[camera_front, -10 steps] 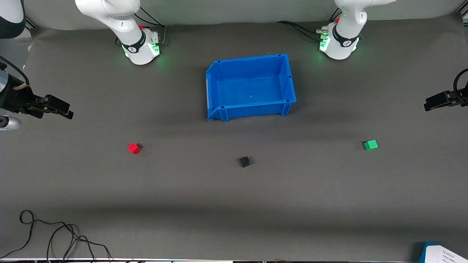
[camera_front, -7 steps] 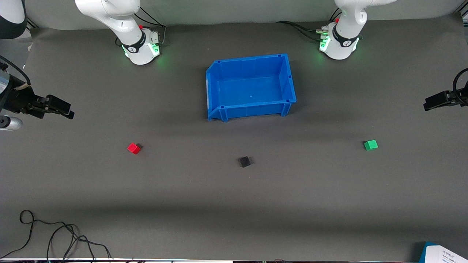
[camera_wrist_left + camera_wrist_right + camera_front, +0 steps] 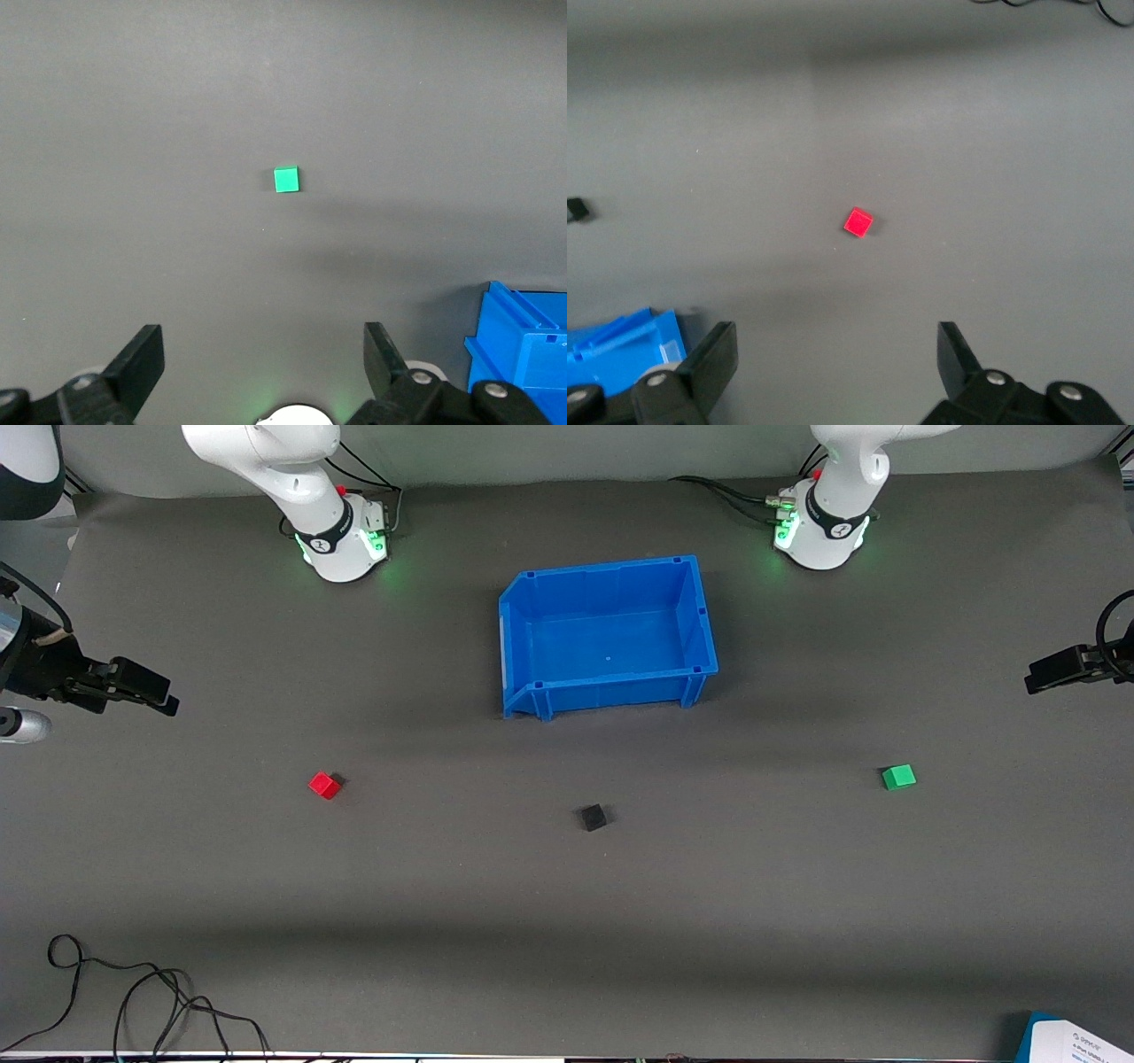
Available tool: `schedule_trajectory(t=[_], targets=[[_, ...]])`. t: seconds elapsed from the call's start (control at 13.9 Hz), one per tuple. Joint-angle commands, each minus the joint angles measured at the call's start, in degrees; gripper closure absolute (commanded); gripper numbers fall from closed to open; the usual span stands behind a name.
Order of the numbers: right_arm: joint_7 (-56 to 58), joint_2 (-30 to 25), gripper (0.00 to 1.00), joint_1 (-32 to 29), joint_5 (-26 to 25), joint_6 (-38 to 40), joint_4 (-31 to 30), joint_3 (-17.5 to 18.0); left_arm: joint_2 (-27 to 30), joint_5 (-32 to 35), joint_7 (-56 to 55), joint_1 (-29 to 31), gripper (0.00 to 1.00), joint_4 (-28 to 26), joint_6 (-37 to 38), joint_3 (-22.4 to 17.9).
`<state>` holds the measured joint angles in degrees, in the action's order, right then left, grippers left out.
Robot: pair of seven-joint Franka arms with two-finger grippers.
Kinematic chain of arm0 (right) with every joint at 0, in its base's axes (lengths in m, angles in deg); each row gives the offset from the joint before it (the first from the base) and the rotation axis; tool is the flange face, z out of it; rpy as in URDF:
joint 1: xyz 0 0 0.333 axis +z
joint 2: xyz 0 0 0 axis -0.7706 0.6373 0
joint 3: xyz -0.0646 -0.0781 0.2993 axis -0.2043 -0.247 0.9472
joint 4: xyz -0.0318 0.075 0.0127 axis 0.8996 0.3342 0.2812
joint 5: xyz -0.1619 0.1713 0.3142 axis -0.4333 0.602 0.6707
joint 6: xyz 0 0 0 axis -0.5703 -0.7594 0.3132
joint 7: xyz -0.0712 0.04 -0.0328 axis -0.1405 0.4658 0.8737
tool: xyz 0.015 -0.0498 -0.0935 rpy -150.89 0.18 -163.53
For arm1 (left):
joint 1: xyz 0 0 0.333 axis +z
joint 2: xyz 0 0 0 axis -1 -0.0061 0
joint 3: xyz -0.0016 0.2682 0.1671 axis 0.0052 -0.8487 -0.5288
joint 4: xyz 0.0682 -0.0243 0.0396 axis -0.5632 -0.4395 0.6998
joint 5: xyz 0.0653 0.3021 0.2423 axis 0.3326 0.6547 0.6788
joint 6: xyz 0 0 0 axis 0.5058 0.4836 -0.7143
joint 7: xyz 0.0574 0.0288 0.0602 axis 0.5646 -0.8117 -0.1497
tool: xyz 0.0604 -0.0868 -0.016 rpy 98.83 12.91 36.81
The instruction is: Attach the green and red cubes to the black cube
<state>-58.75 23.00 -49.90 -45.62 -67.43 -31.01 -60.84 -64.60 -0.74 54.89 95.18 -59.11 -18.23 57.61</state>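
The red cube (image 3: 324, 785) lies on the grey mat toward the right arm's end; it also shows in the right wrist view (image 3: 858, 222). The green cube (image 3: 898, 777) lies toward the left arm's end and shows in the left wrist view (image 3: 286, 180). The black cube (image 3: 593, 817) lies between them, a little nearer the front camera, and shows at the edge of the right wrist view (image 3: 576, 209). My right gripper (image 3: 164, 695) is open and empty, high over the mat's edge. My left gripper (image 3: 1036, 678) is open and empty, high over the other edge.
A blue bin (image 3: 532, 692), empty, stands mid-table, farther from the front camera than the cubes; its corner shows in both wrist views. Loose black cables (image 3: 133, 1001) lie at the near edge toward the right arm's end. A blue-white box corner (image 3: 1076, 1041) sits at the near corner.
Both grippers have shifted only very slightly; the cubes have not moved.
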Motion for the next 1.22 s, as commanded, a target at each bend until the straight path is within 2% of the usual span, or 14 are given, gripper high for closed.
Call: schedule_trajectory(t=[0.0,0.22,0.43,0.57,0.72,0.86,0.93,1.15], targets=[[-3.9,3.1,0.00,0.1,-0.1,0.1,2.2,0.0,0.5,-0.2,0.5,-0.5,0.00,0.4,1.2,-0.3],[-4.9,6.7,0.00,-0.1,-0.5,0.1,3.8,0.1,0.5,-0.2,0.5,-0.5,0.00,0.1,1.2,-0.3],[-6.7,10.9,0.00,-3.0,0.9,0.1,5.0,-0.2,0.5,-0.2,-0.3,-0.5,0.00,-1.1,1.0,-0.4],[-19.1,10.6,0.00,-2.3,1.4,0.4,2.7,-0.1,0.2,-0.2,-2.6,-0.4,0.00,-2.0,0.1,-0.4],[-32.5,10.6,0.00,-0.1,1.4,0.8,0.9,0.2,-0.9,-0.2,-11.4,-0.5,0.00,-2.8,-1.1,-0.4],[-43.0,10.9,0.00,0.5,1.1,-0.3,-3.4,0.2,-1.0,-0.2,-21.4,-0.5,0.00,-6.3,-4.4,-0.4],[-44.6,10.9,0.00,0.4,1.1,-2.7,-6.4,0.1,-1.6,-0.2,-26.6,-0.2,0.00,-7.2,-5.5,-0.4],[-48.3,9.2,0.00,0.0,1.1,-14.5,-18.5,-0.4,-4.9,-0.1,-42.3,-0.1,0.00,-7.2,-6.6,-0.5]])
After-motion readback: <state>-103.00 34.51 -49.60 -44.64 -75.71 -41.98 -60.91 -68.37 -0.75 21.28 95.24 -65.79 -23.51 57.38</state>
